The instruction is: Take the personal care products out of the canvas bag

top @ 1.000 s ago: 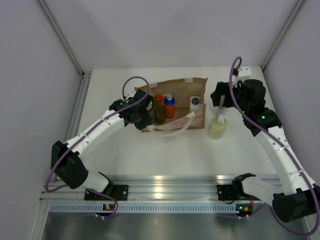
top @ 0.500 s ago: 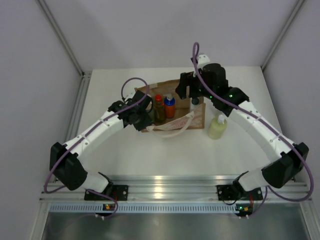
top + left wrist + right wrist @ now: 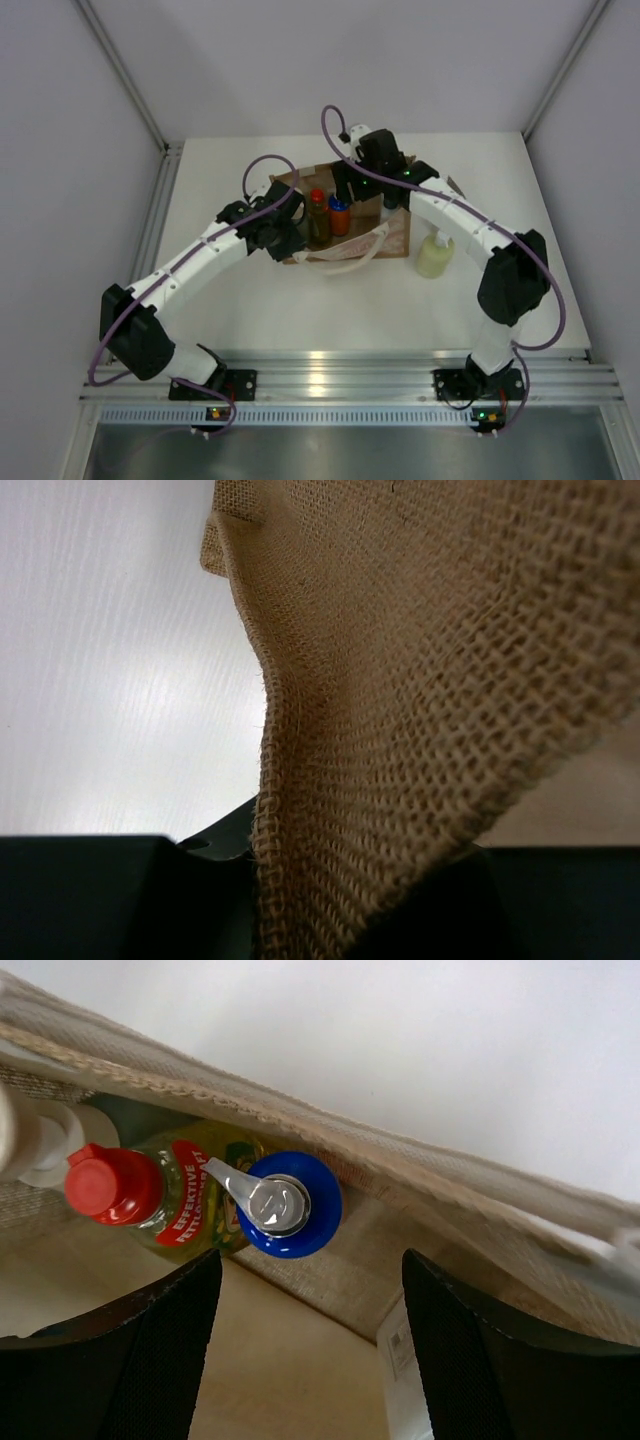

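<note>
The canvas bag (image 3: 396, 238) stands open at the table's middle. My left gripper (image 3: 288, 237) is shut on its left woven edge, which fills the left wrist view (image 3: 400, 680). My right gripper (image 3: 346, 191) is open and empty above the bag's opening. The right wrist view (image 3: 310, 1360) shows it just over the orange-blue bottle's blue cap (image 3: 290, 1205) and the amber red-capped bottle (image 3: 113, 1182). Both bottles stand upright inside the bag (image 3: 339, 215), (image 3: 318, 215). The white square bottle (image 3: 405, 1360) is beside them. The pale-yellow bottle (image 3: 436, 256) stands on the table right of the bag. The grey cylinder is hidden, and the sachet shows partly behind my right arm.
A white rope handle (image 3: 350, 262) hangs over the bag's near side. White enclosure walls stand on the left, right and back. The arms' base rail (image 3: 330, 385) runs along the near edge.
My right arm has swung left from beside the pale-yellow bottle to above the bag's opening. The left arm and the bag have not moved.
</note>
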Robot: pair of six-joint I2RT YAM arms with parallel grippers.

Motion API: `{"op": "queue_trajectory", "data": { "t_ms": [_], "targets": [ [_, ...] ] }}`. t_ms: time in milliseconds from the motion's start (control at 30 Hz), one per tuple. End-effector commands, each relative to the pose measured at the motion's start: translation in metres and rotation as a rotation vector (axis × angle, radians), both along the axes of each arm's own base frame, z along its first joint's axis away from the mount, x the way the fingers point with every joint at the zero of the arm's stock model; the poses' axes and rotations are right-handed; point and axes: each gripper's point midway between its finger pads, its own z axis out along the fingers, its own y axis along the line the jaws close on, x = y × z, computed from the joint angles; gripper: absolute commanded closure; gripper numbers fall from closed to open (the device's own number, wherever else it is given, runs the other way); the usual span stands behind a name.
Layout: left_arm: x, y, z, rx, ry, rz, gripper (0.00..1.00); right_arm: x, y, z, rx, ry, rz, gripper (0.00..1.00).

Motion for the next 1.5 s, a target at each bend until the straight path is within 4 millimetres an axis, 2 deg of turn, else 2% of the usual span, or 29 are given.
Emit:
{"op": "queue_trajectory", "data": {
  "t_ms": [0,367,467,567,667,800,1067,1167,1233,1300,1333,1400,1433,1467],
  "targets": [
    [-0.004,0.004,-0.003,0.013,0.019,0.003,0.68,0.003,0.02,0.007,-0.016,-0.04,0.104,0.3],
    [-0.001,0.001,0.001,0.005,0.013,-0.006,0.67,0.019,0.035,-0.027,-0.058,-0.019,0.162,0.37],
    [0.001,0.001,0.003,0.007,0.006,-0.006,0.67,0.016,0.037,-0.031,-0.047,-0.003,0.17,0.35],
    [0.0,0.002,0.002,0.008,0.009,-0.005,0.66,0.008,0.038,-0.038,-0.047,0.019,0.195,0.27],
    [-0.001,0.002,-0.001,0.013,0.015,-0.006,0.67,0.009,0.036,-0.054,-0.073,0.041,0.2,0.27],
    [-0.002,0.002,-0.001,0.008,0.02,-0.007,0.66,0.016,0.038,-0.062,-0.087,0.043,0.193,0.28],
    [0.002,-0.004,0.012,-0.02,-0.003,-0.019,0.66,0.028,0.042,-0.08,-0.078,0.04,0.161,0.32],
    [0.0,-0.004,0.013,-0.023,0.0,-0.026,0.66,0.027,0.042,-0.086,-0.07,0.057,0.156,0.42],
    [-0.002,-0.002,0.013,-0.019,0.001,-0.023,0.66,0.025,0.043,-0.087,-0.057,0.052,0.156,0.57],
    [-0.002,-0.001,0.013,-0.017,-0.001,-0.022,0.66,0.023,0.039,-0.081,-0.046,0.035,0.148,0.66],
    [-0.002,0.0,0.012,-0.015,-0.001,-0.021,0.66,0.022,0.04,-0.076,-0.042,0.023,0.147,0.75],
    [-0.003,0.0,0.011,-0.015,0.003,-0.019,0.66,0.022,0.037,-0.065,-0.04,-0.001,0.146,0.83],
    [-0.003,0.0,0.01,-0.016,0.005,-0.018,0.66,0.023,0.037,-0.061,-0.039,-0.01,0.143,0.92],
    [-0.004,0.0,0.01,-0.016,0.007,-0.02,0.66,0.022,0.036,-0.049,-0.032,-0.033,0.139,0.94]
  ]
}}
